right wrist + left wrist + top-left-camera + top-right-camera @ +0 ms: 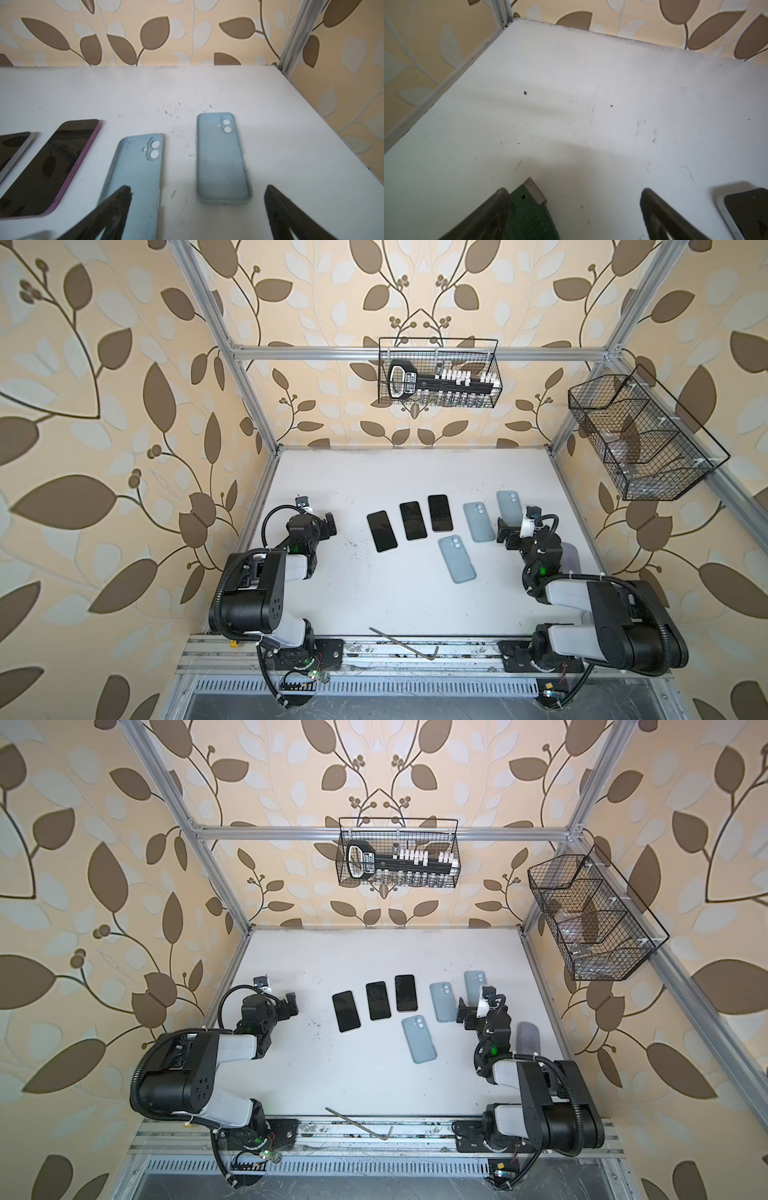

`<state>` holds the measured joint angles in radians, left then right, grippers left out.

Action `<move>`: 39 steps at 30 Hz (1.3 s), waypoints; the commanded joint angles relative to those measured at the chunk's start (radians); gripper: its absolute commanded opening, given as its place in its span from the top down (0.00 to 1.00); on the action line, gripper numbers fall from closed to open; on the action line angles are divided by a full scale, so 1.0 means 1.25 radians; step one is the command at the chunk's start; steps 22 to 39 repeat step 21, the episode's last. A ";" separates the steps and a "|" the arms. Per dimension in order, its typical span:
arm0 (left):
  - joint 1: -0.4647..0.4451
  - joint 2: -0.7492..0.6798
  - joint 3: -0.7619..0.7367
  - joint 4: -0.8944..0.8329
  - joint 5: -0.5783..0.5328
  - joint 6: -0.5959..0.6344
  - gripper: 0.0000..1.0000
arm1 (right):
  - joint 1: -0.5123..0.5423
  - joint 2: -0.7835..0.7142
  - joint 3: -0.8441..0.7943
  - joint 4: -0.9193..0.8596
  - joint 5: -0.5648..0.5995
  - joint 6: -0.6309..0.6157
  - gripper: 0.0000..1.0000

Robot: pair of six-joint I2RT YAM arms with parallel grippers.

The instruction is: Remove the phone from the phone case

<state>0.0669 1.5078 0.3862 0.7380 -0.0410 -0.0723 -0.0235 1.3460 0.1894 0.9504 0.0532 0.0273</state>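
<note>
Three black-screened phones (382, 531) (412, 520) (440, 513) lie face up in a row mid-table, bare of any case. Right of them lie three pale blue phone cases. In the right wrist view two cases (137, 176) (222, 158) lie open side up and empty. The nearest case (457, 558) lies apart; whether it holds a phone does not show. My right gripper (198, 192) hovers open over the near ends of the two empty cases (503, 533). My left gripper (576, 199) stands open over bare table, left of the phones (330, 524), holding nothing.
A greyish-lilac rounded slab (569, 558) lies behind the right arm. A metal hex key (399, 641) rests on the front rail. Wire baskets hang on the back wall (440, 373) and the right frame (640, 435). Aluminium posts bound the white table (395, 472).
</note>
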 commanded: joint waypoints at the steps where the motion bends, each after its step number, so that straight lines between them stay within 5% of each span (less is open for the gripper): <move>1: 0.007 0.002 0.019 -0.023 0.031 0.027 0.01 | -0.001 0.004 -0.005 0.047 -0.022 0.005 0.00; 6: 0.006 0.000 0.018 -0.021 0.032 0.028 0.01 | 0.048 -0.002 -0.009 0.048 0.060 -0.021 0.00; 39: 0.006 -0.002 0.015 -0.020 0.032 0.028 0.01 | 0.030 -0.001 -0.003 0.040 0.028 -0.014 0.00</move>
